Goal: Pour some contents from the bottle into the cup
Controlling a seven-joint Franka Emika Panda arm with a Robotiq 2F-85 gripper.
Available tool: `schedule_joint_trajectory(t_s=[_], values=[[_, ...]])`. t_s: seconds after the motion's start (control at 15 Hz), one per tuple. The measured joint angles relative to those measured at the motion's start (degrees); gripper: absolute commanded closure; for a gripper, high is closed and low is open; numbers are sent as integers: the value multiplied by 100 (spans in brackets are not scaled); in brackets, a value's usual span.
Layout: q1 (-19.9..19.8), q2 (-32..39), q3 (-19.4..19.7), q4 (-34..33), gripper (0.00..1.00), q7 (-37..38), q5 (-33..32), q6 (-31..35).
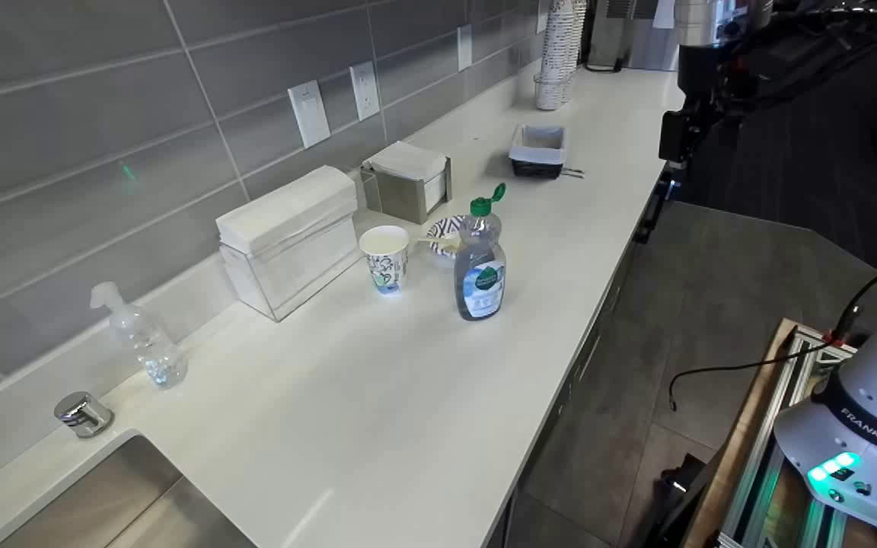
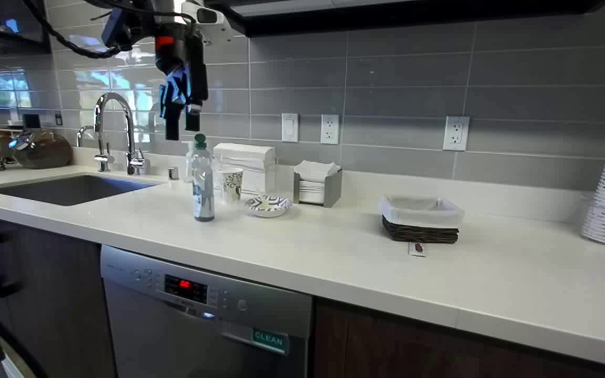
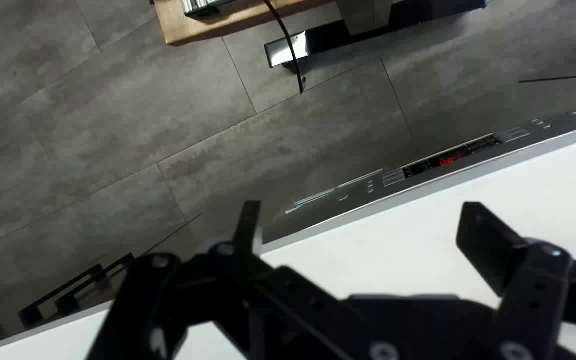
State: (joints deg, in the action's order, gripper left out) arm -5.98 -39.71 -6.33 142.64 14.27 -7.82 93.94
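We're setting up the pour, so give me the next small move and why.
Probably bring the tool, jaws apart, toward the bottle to line up a grasp. The tool is open and holds nothing; the wrist view shows the counter's front edge but no bottle. The bottle stands upright, green cap flipped open, near the upright cup.

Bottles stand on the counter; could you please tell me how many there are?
2: the green-capped bottle beside the paper cup, and the clear pump bottle near the sink. Others could be hidden.

Counter [image 1: 347, 434] shared by both exterior views, wrist view facing floor [image 3: 118, 125]
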Motion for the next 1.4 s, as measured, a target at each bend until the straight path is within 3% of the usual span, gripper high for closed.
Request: schedule_joint_trajectory(t_s=[0.73, 1.07, 1.4], values=[[40, 0, 30, 2, 0, -63, -10, 82], [453, 12, 406, 201, 0, -971, 171, 1187], [789, 45, 1050, 650, 0, -2279, 667, 2385]])
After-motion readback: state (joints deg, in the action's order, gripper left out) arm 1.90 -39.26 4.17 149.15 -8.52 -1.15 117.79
